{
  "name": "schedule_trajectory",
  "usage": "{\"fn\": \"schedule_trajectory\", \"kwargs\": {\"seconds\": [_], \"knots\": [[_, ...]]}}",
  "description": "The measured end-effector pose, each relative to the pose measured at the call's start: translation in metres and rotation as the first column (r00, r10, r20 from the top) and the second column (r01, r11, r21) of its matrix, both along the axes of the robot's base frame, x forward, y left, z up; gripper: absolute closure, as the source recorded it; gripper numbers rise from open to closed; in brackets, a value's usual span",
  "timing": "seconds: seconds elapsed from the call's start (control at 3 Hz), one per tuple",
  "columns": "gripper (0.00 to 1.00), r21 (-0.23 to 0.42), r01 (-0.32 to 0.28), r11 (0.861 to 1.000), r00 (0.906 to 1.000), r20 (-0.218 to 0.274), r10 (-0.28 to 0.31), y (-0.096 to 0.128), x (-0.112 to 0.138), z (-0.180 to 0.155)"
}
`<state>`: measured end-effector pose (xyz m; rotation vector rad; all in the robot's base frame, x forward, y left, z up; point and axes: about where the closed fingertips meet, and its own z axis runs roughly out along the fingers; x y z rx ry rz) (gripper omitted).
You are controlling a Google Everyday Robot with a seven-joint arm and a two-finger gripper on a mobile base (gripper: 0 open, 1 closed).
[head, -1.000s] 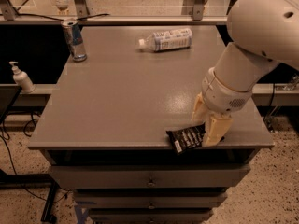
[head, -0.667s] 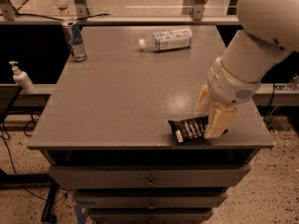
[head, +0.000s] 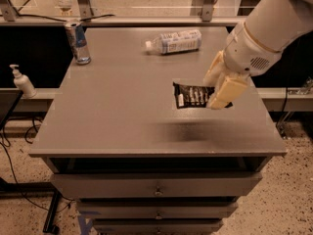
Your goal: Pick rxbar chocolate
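Observation:
The rxbar chocolate [head: 190, 95] is a flat black bar with white lettering and a white patch at its left end. My gripper [head: 218, 85] is shut on its right end, the cream fingers [head: 226, 91] pinching the wrapper. The bar hangs level in the air above the grey table top [head: 117, 106], and its blurred shadow lies on the surface below, near the front edge. The white arm reaches in from the upper right.
A clear plastic bottle [head: 174, 41] lies on its side at the back middle. A slim blue-and-silver can [head: 78, 42] stands at the back left corner. A white pump bottle [head: 21, 81] stands off the table's left side. Drawers are below the top.
My gripper has risen from the table's front right edge with the bar in it. The bar has left the surface and now hangs above it.

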<state>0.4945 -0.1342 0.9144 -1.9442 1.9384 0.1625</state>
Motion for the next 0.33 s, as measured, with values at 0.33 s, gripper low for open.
{"fn": "schedule_trajectory", "kwargs": {"seconds": [0.33], "knots": [[1.00, 0.011, 0.008, 1.000, 0.9999, 0.014, -0.008, 0.0013, 0.0037, 0.0061]]}}
